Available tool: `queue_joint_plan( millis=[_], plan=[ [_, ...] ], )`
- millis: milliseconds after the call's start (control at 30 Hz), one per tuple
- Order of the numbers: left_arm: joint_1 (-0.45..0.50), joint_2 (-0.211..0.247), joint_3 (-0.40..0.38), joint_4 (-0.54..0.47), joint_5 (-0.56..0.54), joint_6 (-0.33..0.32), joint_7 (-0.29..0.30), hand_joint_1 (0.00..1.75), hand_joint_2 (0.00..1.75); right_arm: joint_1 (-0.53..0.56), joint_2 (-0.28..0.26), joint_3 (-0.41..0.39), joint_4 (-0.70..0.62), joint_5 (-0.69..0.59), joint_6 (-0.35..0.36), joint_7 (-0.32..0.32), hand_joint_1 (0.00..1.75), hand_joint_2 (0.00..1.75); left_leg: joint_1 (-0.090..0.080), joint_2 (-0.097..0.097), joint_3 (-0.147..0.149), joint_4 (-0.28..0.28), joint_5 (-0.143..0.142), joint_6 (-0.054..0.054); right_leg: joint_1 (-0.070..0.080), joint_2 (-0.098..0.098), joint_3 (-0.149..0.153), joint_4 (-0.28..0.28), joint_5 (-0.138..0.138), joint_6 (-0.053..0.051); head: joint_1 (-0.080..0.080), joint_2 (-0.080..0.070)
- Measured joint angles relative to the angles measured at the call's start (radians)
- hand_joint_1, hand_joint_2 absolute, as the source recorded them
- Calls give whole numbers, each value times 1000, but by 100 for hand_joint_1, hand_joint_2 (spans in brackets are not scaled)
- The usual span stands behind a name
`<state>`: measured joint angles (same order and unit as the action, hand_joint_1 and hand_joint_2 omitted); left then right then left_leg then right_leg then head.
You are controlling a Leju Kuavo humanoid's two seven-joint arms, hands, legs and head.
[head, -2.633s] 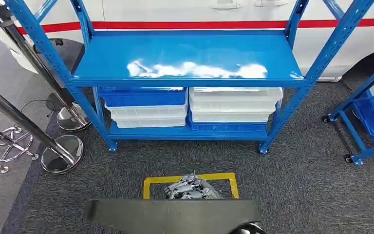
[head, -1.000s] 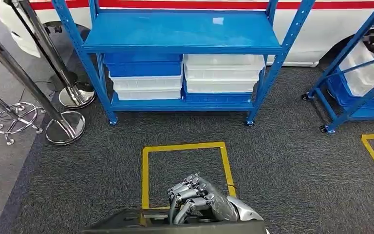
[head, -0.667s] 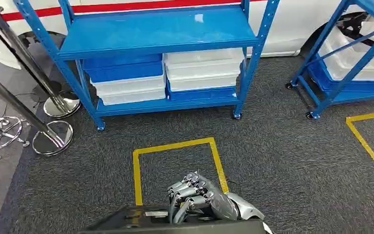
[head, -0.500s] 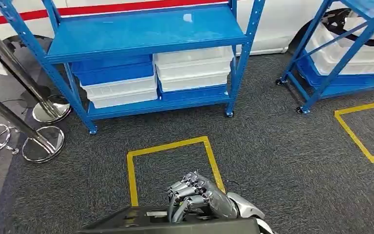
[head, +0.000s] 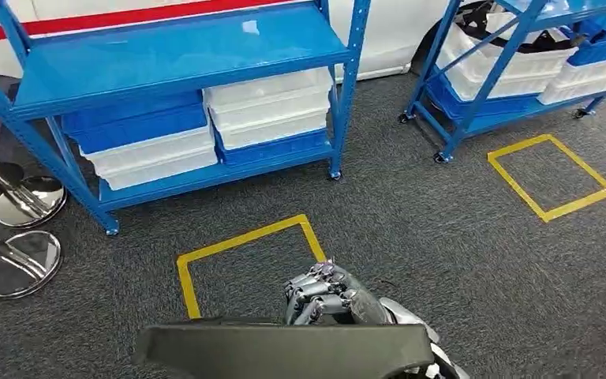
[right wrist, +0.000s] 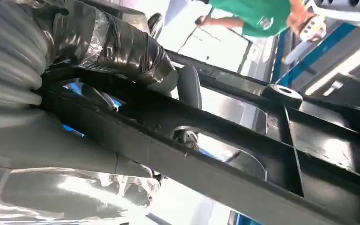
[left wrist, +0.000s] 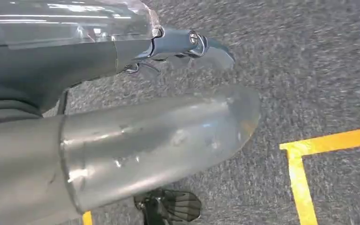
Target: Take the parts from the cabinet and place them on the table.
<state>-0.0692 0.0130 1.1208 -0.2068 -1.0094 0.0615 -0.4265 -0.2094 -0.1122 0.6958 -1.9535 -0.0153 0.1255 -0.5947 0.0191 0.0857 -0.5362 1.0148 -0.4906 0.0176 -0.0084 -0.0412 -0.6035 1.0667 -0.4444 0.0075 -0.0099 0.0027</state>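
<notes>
1. In the head view, a dark grey carpeted floor (head: pixel 458 237) is seen, marked with a yellow taped square (head: pixel 246 260) in front of the robot and a second yellow square (head: pixel 551 175) further right. A blue shelving rack (head: pixel 166 59) stands beyond the near square; blue and white bins (head: pixel 205 130) are stacked on its lower shelf. A second blue rack (head: pixel 513 63) with white bins is placed to the right. Chrome stanchion bases (head: pixel 20 253) stand at the left. A white vehicle body with a red stripe (head: pixel 126 16) is seen behind the rack. No writing can be read.
2. At the bottom of that view, a black part (head: pixel 284 351) is carried low in front of the robot, with the right robot hand (head: pixel 327 296) curled over its far edge.
3. In the left wrist view, the left robot hand (left wrist: pixel 159 136) is shown above carpet and yellow tape; whether anything is held cannot be told.
4. In the right wrist view, the black part (right wrist: pixel 243 154) is gripped by the right robot hand (right wrist: pixel 75 70). A person in a green top (right wrist: pixel 258 16) is seen beyond.
</notes>
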Motion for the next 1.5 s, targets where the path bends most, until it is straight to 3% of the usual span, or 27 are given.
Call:
queue_joint_plan(
  millis=[33, 167, 200, 267, 333, 367, 433, 500, 533, 567, 667, 700, 733, 767, 833, 900, 933, 1000, 1033, 1067, 1200, 1267, 1300, 1367, 1400, 1433, 1500],
  plan=[
    [-1, 0, 1, 0, 3, 6, 0, 0, 0, 0, 0, 0, 0, -1, 0, 1, 168, 175, -4, 7, 1, -2, -2, -4, 14, -33, 9, -22, -22, -10, 0, 0],
    [-10, -1, 13, 0, 9, 14, 0, 0, 0, 4, -2, -6, 0, -6, -3, 2, 168, 175, -7, 44, 11, -9, -3, -28, 18, 10, 0, -33, -9, -28, 0, 0],
    [-14, -1, 15, 0, 8, 16, 0, 0, 0, 6, -1, -6, -1, -7, -4, 3, 168, 175, -1, 23, 9, -1, -15, -35, 2, 20, 10, -47, 0, -38, 0, 0],
    [-12, 0, 15, 0, 3, 18, -6, 0, 0, 4, -1, -6, -1, -11, -13, 6, 168, 175, 1, -56, -29, 92, -80, -38, 3, 36, 8, -51, 5, -50, -1, 0],
    [-5, 7, 15, 0, -6, 16, -5, 0, 0, 8, -2, -7, -1, -11, -21, 7, 168, 175, 1, -78, -102, 245, -149, -42, 5, 62, 4, -49, 6, -51, 0, 0],
    [-1, 8, 15, 0, -10, 14, 0, 0, 0, 12, -2, -8, 0, -11, -25, 10, 168, 175, 1, -79, -129, 298, -159, -43, 5, 76, 2, -46, 6, -52, -1, 0],
    [1, 12, 15, 0, -10, 12, 12, 0, 0, 23, -2, -11, -1, -11, -35, 9, 168, 175, 2, -80, -113, 252, -103, -43, 5, 103, 0, -39, 5, -50, -1, 0],
    [1, 18, 15, 0, -9, 12, 18, 0, 0, 30, -2, -16, -1, -9, -40, 8, 168, 175, 6, -106, -35, 76, -5, -41, 3, 131, -1, -28, 1, -44, 0, 0],
    [3, 21, 17, 0, -6, 11, 23, 0, 0, 32, -2, -17, -1, -3, -43, 5, 168, 175, 12, -164, -12, 27, -11, -36, 2, 140, -7, -23, 0, -40, 0, 0],
    [6, 21, 18, 0, -2, 8, 26, 0, 0, 32, -2, -17, -2, 5, -47, 7, 168, 175, 10, -166, -12, 5, -12, -35, 7, 154, -16, -10, -1, -34, 0, 0],
    [6, 26, 26, 0, 9, -12, 38, 0, 0, 34, 4, -16, -11, 30, -52, 18, 168, 175, 1, -135, -8, 11, -7, -22, 1, 188, -25, -24, 13, -10, 0, 0],
    [4, 25, 26, 0, 9, -18, 38, 0, 0, 33, 6, -16, -16, 30, -53, 21, 168, 175, 13, -122, -7, 0, 1, -11, 3, 179, -28, -17, 10, -7, -1, 0],
    [2, 27, 28, 0, 10, -23, 38, 0, 0, 30, 8, -15, -24, 28, -53, 22, 168, 175, 11, -110, -4, -3, 4, -6, 9, 107, -33, 0, -4, -3, 0, 0],
    [5, 27, 30, 0, 9, -27, 37, 0, 0, 23, 9, -14, -31, 27, -53, 25, 168, 175, 8, -97, -4, -4, 4, 1, 8, 67, -57, 52, -41, 1, 0, 0],
    [14, 27, 34, 0, 8, -29, 37, 0, 0, 19, 11, -13, -42, 25, -53, 26, 168, 175, 4, -66, -4, -3, 2, 4, 1, 47, -135, 218, -121, 8, 0, 0],
    [14, 28, 37, 0, 8, -29, 37, 0, 0, 20, 11, -12, -46, 25, -53, 27, 168, 175, 4, -38, -4, -3, 0, 3, -3, 46, -164, 280, -126, 11, 0, 0],
    [13, 28, 38, 0, 5, -29, 37, 0, 0, 20, 11, -12, -50, 25, -55, 25, 168, 175, 4, -27, -3, -3, -2, 1, -5, 44, -147, 244, -98, 11, 0, 0],
    [10, 27, 38, 0, 2, -31, 37, 0, 0, 19, 11, -12, -63, 23, -59, 20, 168, 175, 4, -4, 5, -2, -7, -5, -2, 20, -56, 80, -16, 2, 0, 0],
    [10, 26, 38, 0, -4, -34, 37, 0, 0, 19, 11, -12, -73, 21, -67, 16, 168, 175, 2, 6, 11, -3, -11, -9, 6, -38, -11, -6, -2, -8, 0, 0],
    [11, 26, 38, 0, -11, -35, 37, 0, 0, 19, 11, -12, -79, 19, -72, 16, 168, 175, -6, 15, 12, 0, -16, -16, 23, -63, -5, -21, -15, -17, 0, 0],
    [6, 18, 38, 0, -40, -36, 65, 0, 0, 39, 11, -12, -109, 17, -88, 16, 168, 175, -8, 60, 30, -12, -23, -34, 17, -5, -9, -32, -7, -39, -1, 0],
    [7, 11, 37, 0, -50, -36, 72, 0, 0, 47, 11, -12, -121, 17, -97, 18, 168, 175, 0, -40, 7, 52, -75, -40, 9, 18, -2, -41, 1, -56, 0, 0],
    [10, 9, 36, 0, -56, -36, 80, 0, 0, 49, 12, -12, -123, 17, -99, 18, 168, 175, 1, -64, -28, 124, -113, -40, 9, 30, -4, -41, 1, -60, 0, 0],
    [18, 7, 33, 0, -62, -32, 94, 0, 0, 62, 12, -12, -125, 16, -104, 18, 168, 175, 2, -79, -104, 276, -171, -44, 11, 60, -4, -41, 2, -61, 0, 0],
    [20, 5, 32, 0, -63, -29, 98, 0, 0, 69, 12, -12, -126, 14, -104, 18, 168, 175, 2, -79, -126, 309, -167, -44, 12, 76, -4, -40, 2, -61, 0, 0],
    [20, 4, 32, 0, -63, -26, 102, 0, 0, 73, 12, -12, -126, 13, -104, 18, 168, 175, 2, -80, -123, 286, -134, -43, 12, 92, -3, -38, 2, -61, 0, 0],
    [18, 3, 32, 0, -59, -16, 105, 0, 0, 76, 11, -12, -131, 5, -98, 15, 168, 175, 2, -93, -63, 131, -34, -39, 11, 121, -2, -30, 0, -58, 0, 0]
  ],
)
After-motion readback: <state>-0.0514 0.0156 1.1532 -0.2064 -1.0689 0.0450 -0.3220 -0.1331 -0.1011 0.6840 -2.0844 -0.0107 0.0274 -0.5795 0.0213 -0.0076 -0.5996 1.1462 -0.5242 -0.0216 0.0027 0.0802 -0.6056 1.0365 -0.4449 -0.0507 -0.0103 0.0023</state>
